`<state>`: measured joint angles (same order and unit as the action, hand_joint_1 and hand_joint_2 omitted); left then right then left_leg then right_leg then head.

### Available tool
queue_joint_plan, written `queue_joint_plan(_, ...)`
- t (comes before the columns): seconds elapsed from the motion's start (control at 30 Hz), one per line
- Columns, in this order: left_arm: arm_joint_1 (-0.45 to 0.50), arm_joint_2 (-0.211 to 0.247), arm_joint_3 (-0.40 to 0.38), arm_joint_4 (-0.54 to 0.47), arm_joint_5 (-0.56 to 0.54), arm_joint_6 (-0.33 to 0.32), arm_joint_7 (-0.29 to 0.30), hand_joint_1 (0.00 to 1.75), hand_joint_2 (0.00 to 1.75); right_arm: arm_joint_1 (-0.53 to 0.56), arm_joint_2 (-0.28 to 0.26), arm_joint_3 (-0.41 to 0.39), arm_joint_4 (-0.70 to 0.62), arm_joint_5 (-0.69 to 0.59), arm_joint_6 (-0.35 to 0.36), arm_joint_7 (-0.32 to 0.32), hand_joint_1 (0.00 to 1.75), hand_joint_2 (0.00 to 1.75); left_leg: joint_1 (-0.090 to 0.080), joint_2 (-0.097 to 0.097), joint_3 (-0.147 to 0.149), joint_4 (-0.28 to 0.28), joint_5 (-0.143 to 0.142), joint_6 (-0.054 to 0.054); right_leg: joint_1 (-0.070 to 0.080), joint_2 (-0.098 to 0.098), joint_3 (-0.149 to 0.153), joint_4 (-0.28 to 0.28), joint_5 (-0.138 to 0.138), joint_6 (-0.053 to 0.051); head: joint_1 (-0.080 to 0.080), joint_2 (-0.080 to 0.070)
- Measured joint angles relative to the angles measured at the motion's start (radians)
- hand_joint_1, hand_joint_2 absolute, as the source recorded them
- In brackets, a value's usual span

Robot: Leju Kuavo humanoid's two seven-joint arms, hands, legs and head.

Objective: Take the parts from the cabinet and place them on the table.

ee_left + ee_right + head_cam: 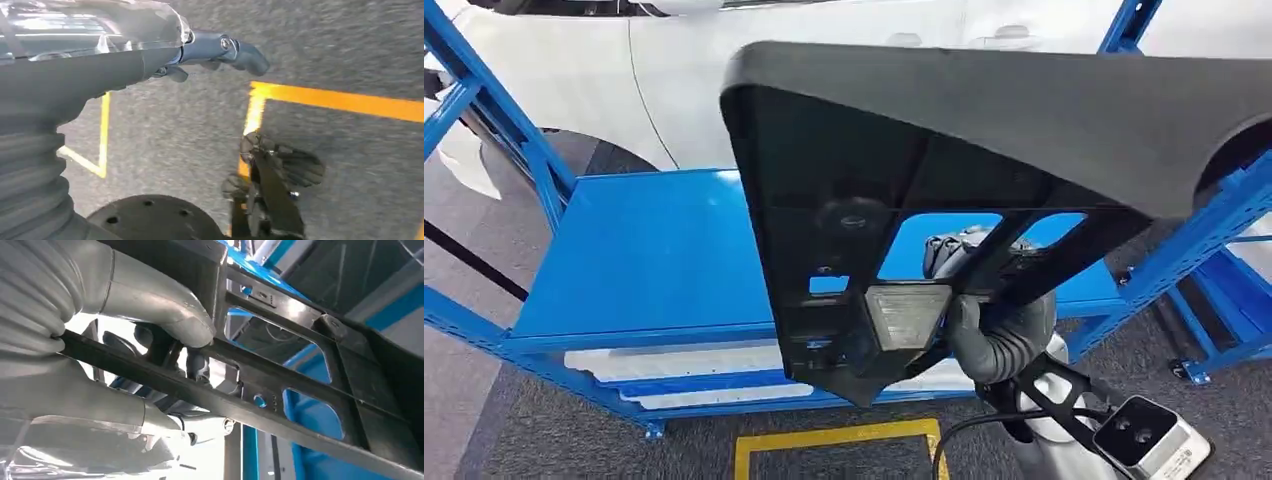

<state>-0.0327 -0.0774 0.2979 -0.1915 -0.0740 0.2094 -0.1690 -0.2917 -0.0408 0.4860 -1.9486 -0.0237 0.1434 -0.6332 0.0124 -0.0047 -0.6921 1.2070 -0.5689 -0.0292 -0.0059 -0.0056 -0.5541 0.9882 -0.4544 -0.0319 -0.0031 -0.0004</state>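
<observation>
The right hand (999, 325) grips a black part (984, 150) above the blue counter (654, 250); the left hand (210, 52) hangs empty, fingers apart, over the floor (325, 50).

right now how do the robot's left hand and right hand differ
The right hand grips a bar of the large black plastic part, raised in front of the blue shelf; the left hand holds nothing, its fingers extended. The right hand is up at shelf level, while the left hand hangs over the grey floor with yellow tape lines. Both have grey ribbed covers.
</observation>
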Motion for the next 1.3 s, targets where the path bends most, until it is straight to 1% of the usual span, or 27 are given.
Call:
queue_joint_plan(0.03, 0.000, 0.000, 0.000, 0.000, -0.002, 0.002, 0.003, 0.00, 1.75, 0.005, 0.000, 0.000, 0.000, 0.000, 0.002, 0.001, 1.75, 1.75, 0.000, 0.000, -0.019, 0.078, -0.035, -0.003, 0.003, -0.001, -0.015, 0.001, 0.010, 0.000, 0.000, 0.000)
queue_joint_plan(0.1, 0.000, 0.000, 0.000, 0.000, -0.011, 0.006, 0.008, 0.00, 1.75, 0.018, 0.000, 0.000, -0.004, 0.000, 0.002, 0.002, 1.75, 1.75, 0.000, 0.000, -0.001, 0.118, -0.017, -0.002, 0.006, -0.002, -0.043, 0.007, 0.028, 0.000, 0.000, 0.000)
queue_joint_plan(0.13, 0.000, 0.001, 0.000, 0.000, -0.014, 0.008, 0.009, 0.00, 1.75, 0.025, 0.000, 0.000, -0.009, 0.000, 0.002, 0.002, 1.75, 1.75, 0.000, 0.000, 0.037, 0.075, 0.019, 0.002, 0.008, -0.002, -0.056, 0.010, 0.036, 0.001, 0.000, 0.000)
queue_joint_plan(0.2, -0.001, 0.004, 0.000, 0.000, -0.020, 0.011, 0.013, 0.00, 1.75, 0.036, 0.000, 0.000, -0.021, 0.000, 0.004, -0.002, 1.75, 1.75, -0.003, 0.000, 0.164, -0.102, 0.070, 0.017, 0.012, -0.001, -0.077, 0.015, 0.052, 0.003, 0.000, 0.000)
queue_joint_plan(0.23, -0.003, 0.008, 0.000, 0.000, -0.020, 0.013, 0.017, 0.00, 1.75, 0.040, 0.002, 0.000, -0.026, 0.000, 0.007, -0.005, 1.75, 1.75, -0.009, 0.000, 0.230, -0.194, 0.043, 0.029, 0.015, -0.001, -0.081, 0.018, 0.059, 0.007, 0.000, 0.000)
queue_joint_plan(0.27, -0.004, 0.008, 0.000, 0.000, -0.020, 0.015, 0.018, 0.00, 1.75, 0.043, 0.002, 0.000, -0.030, 0.000, 0.008, -0.008, 1.75, 1.75, -0.010, 0.001, 0.250, -0.241, 0.033, 0.028, 0.015, -0.002, -0.084, 0.019, 0.066, 0.013, 0.000, 0.000)
queue_joint_plan(0.37, -0.004, 0.012, 0.003, 0.000, -0.020, 0.029, 0.029, 0.00, 1.75, 0.047, 0.008, 0.000, -0.031, 0.010, 0.010, -0.042, 1.75, 1.75, -0.018, 0.000, 0.232, -0.237, 0.055, 0.041, 0.009, -0.003, -0.084, 0.010, 0.093, 0.032, 0.000, 0.000)
queue_joint_plan(0.4, -0.003, 0.012, 0.004, 0.000, -0.020, 0.031, 0.033, 0.00, 1.75, 0.048, 0.008, 0.000, -0.032, 0.009, 0.010, -0.044, 1.75, 1.75, -0.006, 0.007, 0.226, -0.248, 0.074, 0.047, 0.007, -0.001, -0.089, 0.018, 0.082, 0.039, 0.000, 0.000)
queue_joint_plan(0.47, -0.004, 0.016, 0.009, 0.000, -0.020, 0.036, 0.037, 0.00, 1.75, 0.048, 0.008, 0.000, -0.035, 0.001, 0.012, -0.044, 1.75, 1.75, -0.007, 0.011, 0.199, -0.248, 0.097, 0.060, 0.002, 0.004, -0.117, 0.094, -0.032, 0.051, 0.000, 0.000)
queue_joint_plan(0.53, -0.003, 0.017, 0.010, 0.000, -0.023, 0.037, 0.037, 0.00, 1.75, 0.049, 0.008, 0.000, -0.036, -0.011, 0.021, -0.044, 1.75, 1.75, -0.007, 0.012, 0.167, -0.246, 0.123, 0.058, -0.004, 0.003, -0.159, 0.251, -0.137, 0.061, 0.000, 0.000)
queue_joint_plan(0.57, -0.003, 0.019, 0.010, 0.000, -0.025, 0.037, 0.037, 0.00, 1.75, 0.051, 0.007, 0.000, -0.036, -0.016, 0.024, -0.044, 1.75, 1.75, -0.007, 0.013, 0.146, -0.244, 0.137, 0.056, -0.007, 0.004, -0.168, 0.317, -0.147, 0.065, 0.000, 0.000)
queue_joint_plan(0.6, -0.003, 0.020, 0.010, 0.000, -0.029, 0.037, 0.034, 0.00, 1.75, 0.052, 0.005, -0.001, -0.036, -0.018, 0.024, -0.044, 1.75, 1.75, -0.006, 0.013, 0.128, -0.241, 0.149, 0.053, -0.010, 0.003, -0.157, 0.338, -0.118, 0.069, 0.000, 0.000)
queue_joint_plan(0.67, -0.003, 0.021, 0.010, 0.000, -0.031, 0.037, 0.030, 0.00, 1.75, 0.055, 0.002, -0.001, -0.036, -0.027, 0.027, -0.045, 1.75, 1.75, -0.002, 0.014, 0.095, -0.231, 0.166, 0.046, -0.016, 0.003, -0.079, 0.259, -0.039, 0.073, 0.000, 0.000)
queue_joint_plan(0.7, -0.003, 0.023, 0.010, 0.000, -0.032, 0.037, 0.029, 0.00, 1.75, 0.054, 0.000, -0.001, -0.036, -0.032, 0.029, -0.046, 1.75, 1.75, -0.001, 0.013, 0.080, -0.222, 0.173, 0.041, -0.019, 0.003, -0.011, 0.166, -0.022, 0.075, 0.000, 0.000)
queue_joint_plan(0.77, -0.004, 0.030, 0.010, 0.000, -0.033, 0.037, 0.029, 0.00, 1.75, 0.055, -0.003, -0.001, -0.036, -0.039, 0.035, -0.047, 1.75, 1.75, -0.005, 0.011, 0.061, -0.203, 0.182, 0.029, -0.012, 0.007, 0.098, -0.007, -0.086, 0.066, 0.000, 0.000)
queue_joint_plan(0.87, -0.002, 0.038, 0.011, 0.000, -0.035, 0.040, 0.029, 0.00, 1.75, 0.055, -0.010, -0.002, -0.034, -0.064, 0.039, -0.047, 1.75, 1.75, -0.002, 0.011, 0.057, -0.210, 0.209, 0.007, -0.004, 0.009, 0.077, 0.007, -0.071, 0.037, 0.000, 0.000)
queue_joint_plan(0.9, 0.001, 0.040, 0.013, 0.000, -0.035, 0.042, 0.029, 0.00, 1.75, 0.055, -0.012, -0.002, -0.032, -0.069, 0.040, -0.047, 1.75, 1.75, 0.001, 0.010, 0.054, -0.208, 0.208, 0.001, -0.011, 0.005, 0.070, -0.001, -0.058, 0.023, 0.000, 0.000)
queue_joint_plan(0.93, 0.001, 0.040, 0.015, 0.000, -0.035, 0.044, 0.029, 0.00, 1.75, 0.054, -0.013, -0.002, -0.029, -0.076, 0.044, -0.047, 1.75, 1.75, 0.004, 0.010, 0.042, -0.186, 0.166, -0.002, -0.010, 0.001, 0.059, 0.000, -0.047, 0.013, -0.001, 0.000)
queue_joint_plan(0.97, 0.002, 0.040, 0.016, 0.000, -0.035, 0.045, 0.030, 0.00, 1.75, 0.053, -0.013, -0.002, -0.028, -0.082, 0.050, -0.047, 1.75, 1.75, 0.005, 0.010, 0.023, -0.129, 0.096, -0.005, -0.009, 0.001, 0.044, 0.001, -0.034, 0.005, 0.000, 0.000)
queue_joint_plan(1.03, 0.002, 0.043, 0.018, 0.000, -0.039, 0.047, 0.027, 0.00, 1.75, 0.053, -0.015, -0.002, -0.024, -0.089, 0.057, -0.047, 1.75, 1.75, 0.006, 0.010, -0.020, 0.024, -0.010, -0.012, -0.004, 0.001, 0.011, 0.002, -0.009, 0.001, -0.001, 0.000)
queue_joint_plan(1.07, 0.002, 0.043, 0.018, 0.000, -0.042, 0.048, 0.026, 0.00, 1.75, 0.054, -0.017, -0.002, -0.022, -0.090, 0.058, -0.047, 1.75, 1.75, 0.006, 0.010, -0.032, 0.092, -0.030, -0.013, 0.000, 0.001, -0.007, 0.005, 0.004, 0.001, -0.001, 0.000)
queue_joint_plan(1.1, 0.002, 0.046, 0.018, 0.000, -0.044, 0.048, 0.025, 0.00, 1.75, 0.056, -0.019, -0.002, -0.020, -0.091, 0.057, -0.047, 1.75, 1.75, 0.006, 0.010, -0.026, 0.123, -0.015, -0.012, 0.002, 0.001, -0.025, 0.007, 0.015, 0.001, -0.001, 0.000)
queue_joint_plan(1.17, 0.002, 0.047, 0.018, 0.000, -0.052, 0.045, 0.022, 0.00, 1.75, 0.060, -0.021, -0.002, -0.019, -0.088, 0.053, -0.047, 1.75, 1.75, 0.005, 0.009, 0.045, 0.059, 0.062, -0.004, 0.006, 0.000, -0.056, 0.013, 0.034, 0.003, -0.001, 0.000)
queue_joint_plan(1.2, 0.001, 0.048, 0.018, 0.000, -0.053, 0.042, 0.020, 0.00, 1.75, 0.063, -0.021, -0.002, -0.020, -0.082, 0.049, -0.047, 1.75, 1.75, 0.003, 0.009, 0.110, -0.027, 0.086, 0.005, 0.010, 0.001, -0.068, 0.015, 0.044, 0.004, -0.001, 0.000)
queue_joint_plan(1.23, -0.001, 0.051, 0.018, -0.001, -0.054, 0.040, 0.019, 0.00, 1.75, 0.066, -0.021, -0.002, -0.023, -0.077, 0.047, -0.047, 1.75, 1.75, -0.002, 0.008, 0.181, -0.122, 0.079, 0.016, 0.010, 0.001, -0.075, 0.016, 0.053, 0.006, -0.001, 0.000)
queue_joint_plan(1.27, -0.005, 0.055, 0.018, -0.002, -0.056, 0.037, 0.019, 0.00, 1.75, 0.070, -0.021, -0.002, -0.029, -0.071, 0.046, -0.047, 1.75, 1.75, -0.006, 0.010, 0.243, -0.218, 0.040, 0.024, 0.017, 0.002, -0.081, 0.019, 0.060, 0.011, -0.001, 0.000)
queue_joint_plan(1.3, -0.008, 0.057, 0.018, -0.002, -0.056, 0.036, 0.018, 0.00, 1.75, 0.071, -0.021, -0.002, -0.032, -0.066, 0.044, -0.047, 1.75, 1.75, -0.007, 0.010, 0.249, -0.235, 0.038, 0.021, 0.014, -0.001, -0.080, 0.015, 0.071, 0.018, 0.000, 0.000)
